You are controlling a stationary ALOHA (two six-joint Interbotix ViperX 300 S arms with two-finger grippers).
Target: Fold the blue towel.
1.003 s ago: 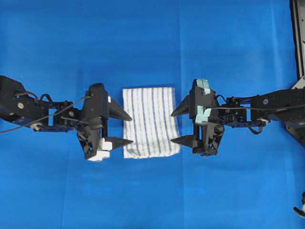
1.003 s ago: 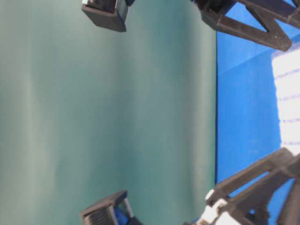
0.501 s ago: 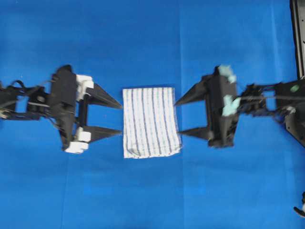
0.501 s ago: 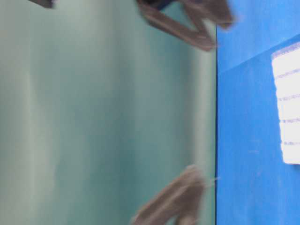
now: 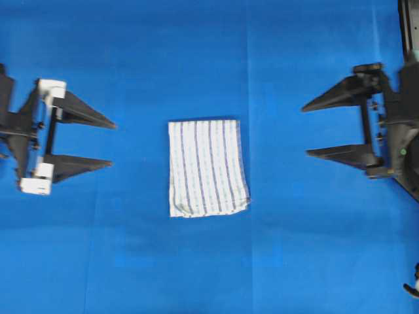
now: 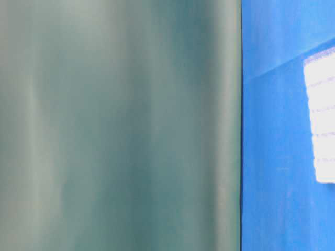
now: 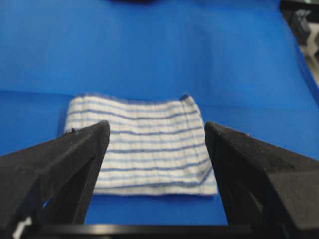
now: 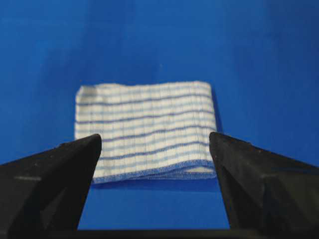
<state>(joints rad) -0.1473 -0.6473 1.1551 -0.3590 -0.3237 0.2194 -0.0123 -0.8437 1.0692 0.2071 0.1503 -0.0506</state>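
Observation:
The blue towel (image 5: 207, 167), white with thin blue stripes, lies folded into a small rectangle at the middle of the blue table cover (image 5: 209, 59). It also shows in the left wrist view (image 7: 149, 144), the right wrist view (image 8: 147, 129) and at the right edge of the table-level view (image 6: 322, 115). My left gripper (image 5: 112, 142) is open and empty at the far left, well clear of the towel. My right gripper (image 5: 305, 130) is open and empty at the far right, also apart from the towel.
A dark metal frame (image 5: 409, 46) runs along the right edge of the overhead view. A grey-green backdrop (image 6: 120, 125) fills most of the table-level view.
Both grippers have drawn back from the towel's sides, the left one leftward and the right one rightward, and have left the table-level view. The towel has stayed in place.

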